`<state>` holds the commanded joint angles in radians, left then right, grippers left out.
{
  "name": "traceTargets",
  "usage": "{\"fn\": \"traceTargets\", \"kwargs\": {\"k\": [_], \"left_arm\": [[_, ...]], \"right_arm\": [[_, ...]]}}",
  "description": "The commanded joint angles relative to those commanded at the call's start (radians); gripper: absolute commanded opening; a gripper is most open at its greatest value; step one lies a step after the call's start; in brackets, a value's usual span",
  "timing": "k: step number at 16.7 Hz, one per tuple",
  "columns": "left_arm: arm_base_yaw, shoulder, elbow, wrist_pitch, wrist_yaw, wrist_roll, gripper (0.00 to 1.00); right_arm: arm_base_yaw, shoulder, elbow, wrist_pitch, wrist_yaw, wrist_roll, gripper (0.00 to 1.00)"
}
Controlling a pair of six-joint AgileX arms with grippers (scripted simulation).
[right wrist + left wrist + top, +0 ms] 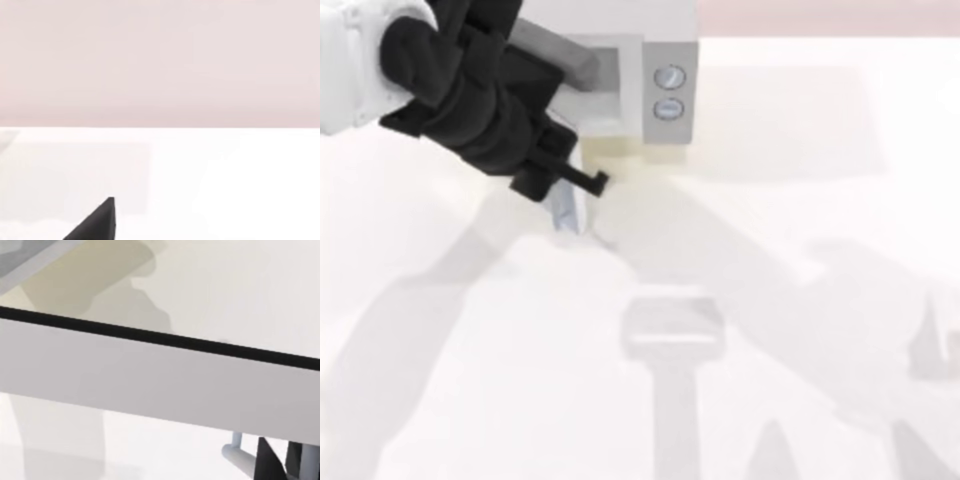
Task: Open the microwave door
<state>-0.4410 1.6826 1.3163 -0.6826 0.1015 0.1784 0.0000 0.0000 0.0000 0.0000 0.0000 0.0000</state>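
Gripping the handle (566, 215) of the microwave door (563, 200) at upper left, our left gripper (582, 182) could slip off if the pull leaves the hinge arc.

Small light-grey microwave (655, 85) at the table's far edge, its door (565, 205) swung wide open.
The door juts toward the camera from the cavity's left side, seen edge-on; two round silver knobs sit on the right panel.

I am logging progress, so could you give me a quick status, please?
Left gripper at the microwave door handle. Door swung open from the microwave. Right arm out of top view. Nothing obstructing.
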Motion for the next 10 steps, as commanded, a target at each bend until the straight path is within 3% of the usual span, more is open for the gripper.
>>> {"fn": "traceTargets", "kwargs": {"k": [5,10], "left_arm": [[-0.003,0.001,-0.003,0.0,0.007,0.0,0.0],[0.043,-0.024,-0.038,-0.022,0.062,0.11,0.0]], "right_arm": [[0.0,0.0,0.0,0.0,0.0,0.0,1.0],[0.0,0.0,0.0,0.0,0.0,0.0,1.0]]}}
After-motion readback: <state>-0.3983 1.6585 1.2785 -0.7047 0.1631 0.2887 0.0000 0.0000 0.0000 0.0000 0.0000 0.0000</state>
